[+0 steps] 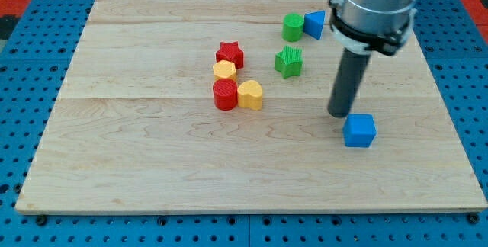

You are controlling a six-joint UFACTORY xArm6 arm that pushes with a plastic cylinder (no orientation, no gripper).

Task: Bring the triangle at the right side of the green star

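Note:
The blue triangle (314, 24) lies near the view's top, touching the right side of a green cylinder (293, 27). The green star (289, 61) sits just below that pair. My tip (339, 114) rests on the board to the lower right of the green star, well below the triangle. It stands just above and left of a blue cube (359, 130), close to it or touching it.
A red star (229, 53), a yellow hexagon-like block (224, 70), a red cylinder (225, 94) and a yellow heart (250, 94) cluster left of centre on the wooden board (137, 155). A blue pegboard surrounds the board.

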